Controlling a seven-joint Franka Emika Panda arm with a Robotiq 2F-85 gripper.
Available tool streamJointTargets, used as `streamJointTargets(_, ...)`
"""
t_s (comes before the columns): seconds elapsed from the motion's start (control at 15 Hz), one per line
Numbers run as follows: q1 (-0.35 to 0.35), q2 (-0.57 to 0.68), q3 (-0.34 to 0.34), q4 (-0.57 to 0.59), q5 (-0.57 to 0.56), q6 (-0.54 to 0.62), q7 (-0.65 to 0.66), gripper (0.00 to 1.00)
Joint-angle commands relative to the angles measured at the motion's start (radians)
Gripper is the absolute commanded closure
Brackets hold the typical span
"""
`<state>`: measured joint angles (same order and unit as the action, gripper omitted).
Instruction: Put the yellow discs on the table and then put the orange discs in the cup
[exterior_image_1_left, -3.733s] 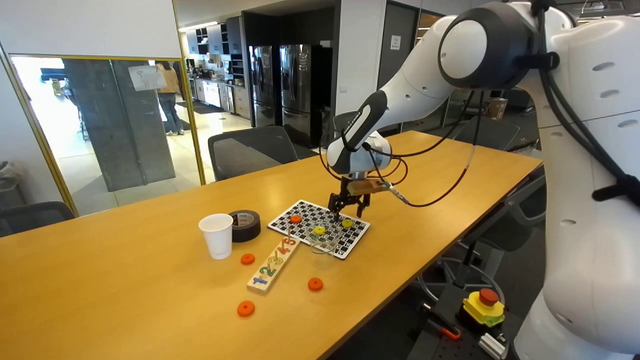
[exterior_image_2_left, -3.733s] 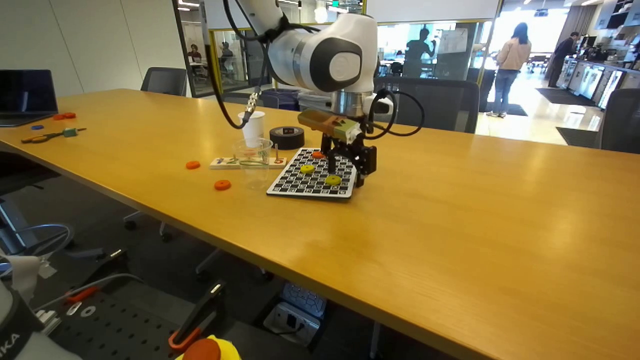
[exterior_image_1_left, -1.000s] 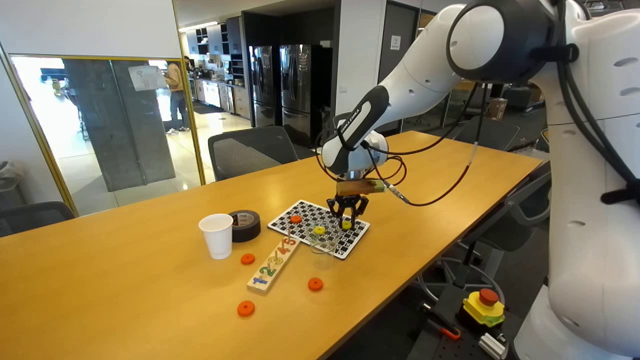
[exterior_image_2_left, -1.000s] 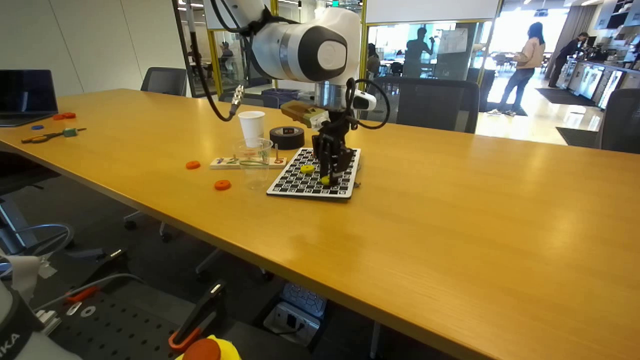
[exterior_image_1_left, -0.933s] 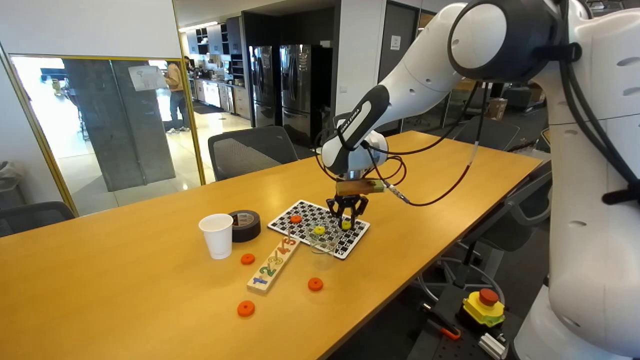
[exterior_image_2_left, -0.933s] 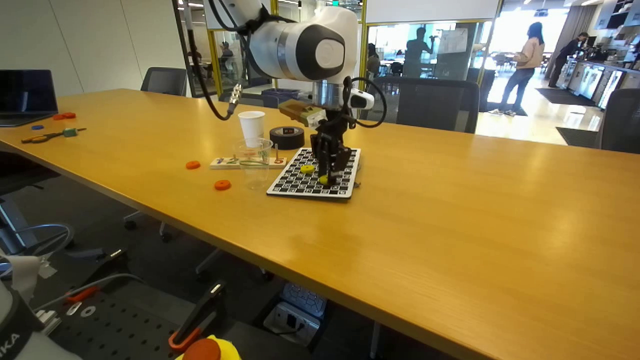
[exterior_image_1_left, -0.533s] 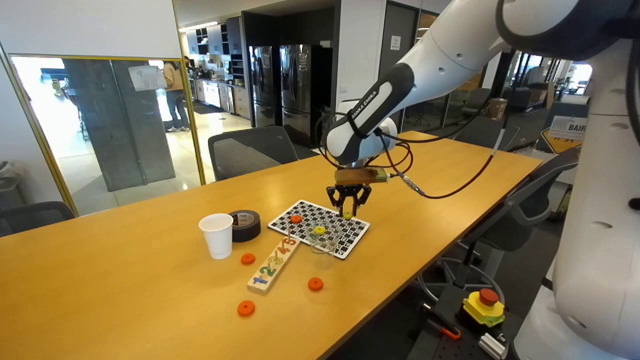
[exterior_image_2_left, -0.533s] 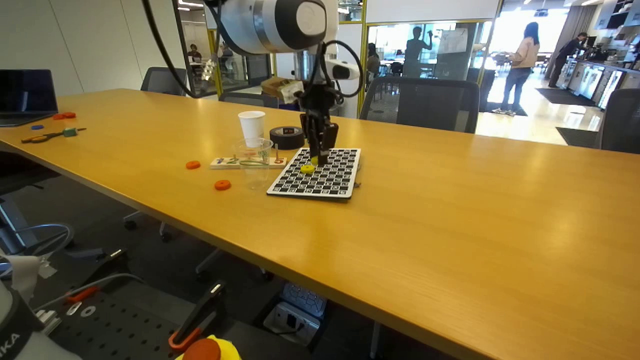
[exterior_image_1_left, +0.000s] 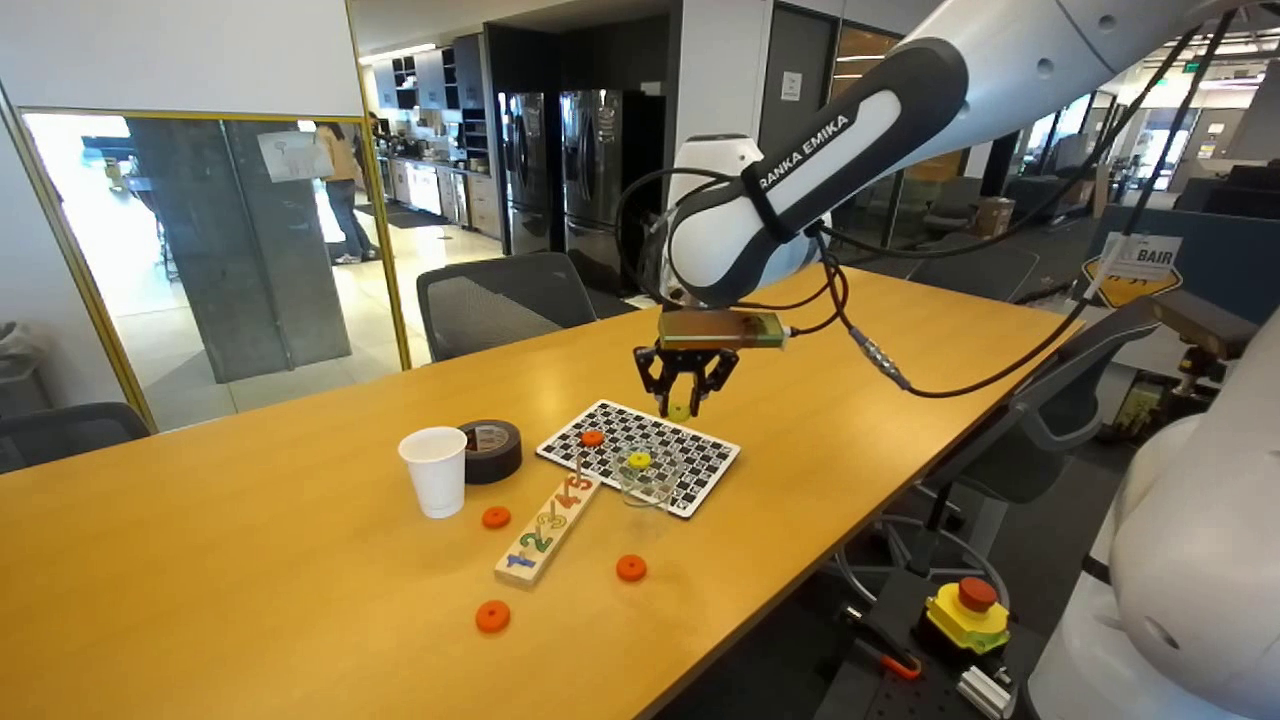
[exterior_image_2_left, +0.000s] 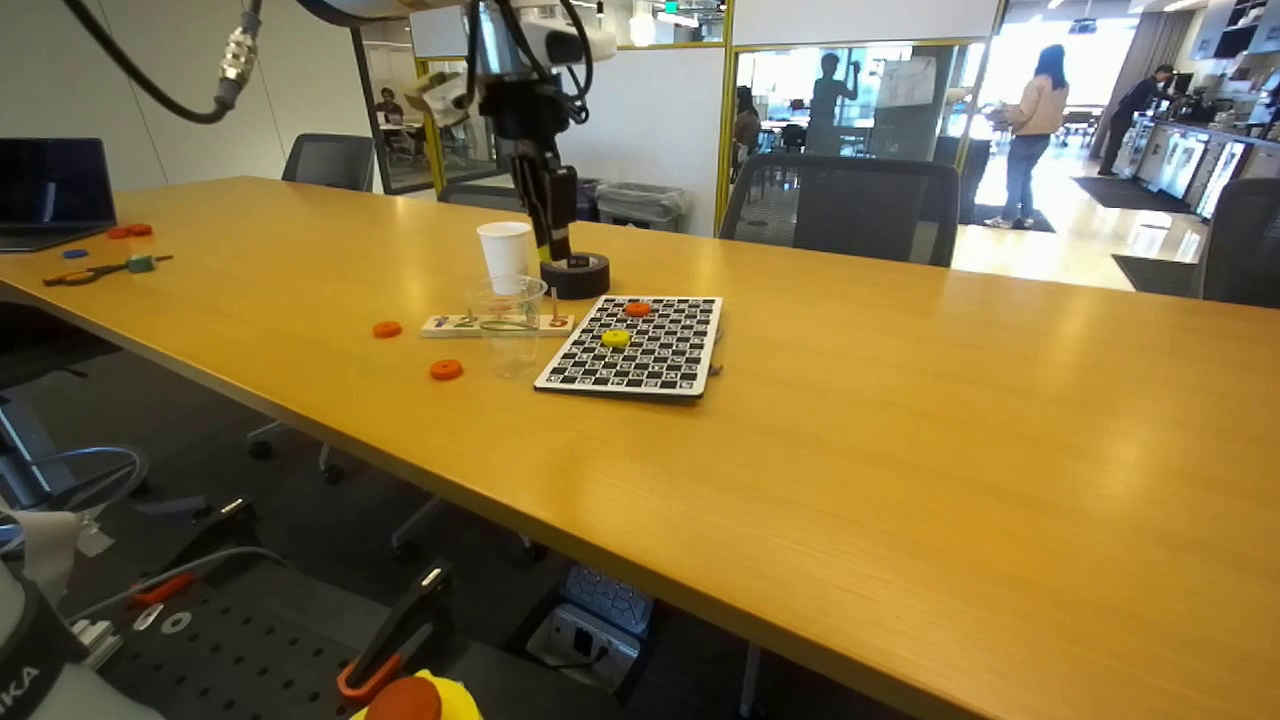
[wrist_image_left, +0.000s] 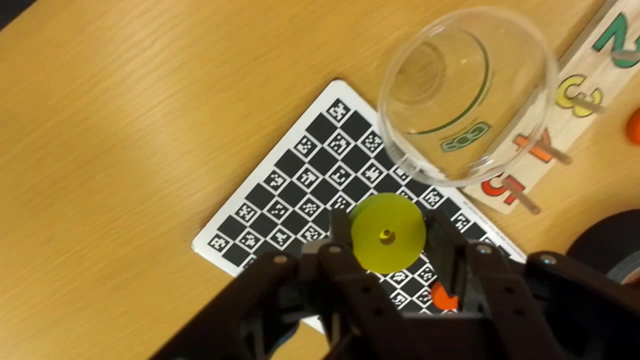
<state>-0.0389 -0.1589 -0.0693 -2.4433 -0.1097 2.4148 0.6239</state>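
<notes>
1 yellow disc (wrist_image_left: 395, 225), rim-pinched between fingers (wrist_image_left: 442, 240) closed to its width, is held clear of the checkered board (exterior_image_2_left: 650, 365), presumably for setting on the wooden surface (exterior_image_2_left: 900, 480); a 2nd yellow disc (exterior_image_2_left: 615, 339) lies on the board, orange discs (exterior_image_1_left: 631, 568) outside the white paper cup (exterior_image_1_left: 435, 475).

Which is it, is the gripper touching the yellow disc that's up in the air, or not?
Touching: the wrist view shows the gripper pinching the yellow disc at two opposite edges, one finger against each.
</notes>
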Motion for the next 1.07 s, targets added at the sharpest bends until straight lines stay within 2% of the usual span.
streamJointTargets(0.0, 0.013, -0.081, 0.048, -0.051, 0.087, 0.003, -0.068, 0.84)
streamJointTargets(0.27, 0.025, -0.064, 0.067, -0.044, 0.197, -0.010, -0.164, 0.84)
streamJointTargets(0.53, 0.028, -0.021, 0.057, -0.029, 0.286, -0.020, -0.266, 0.84)
streamJointTargets(1.0, 0.020, 0.068, 0.051, 0.012, 0.340, -0.030, -0.330, 0.84)
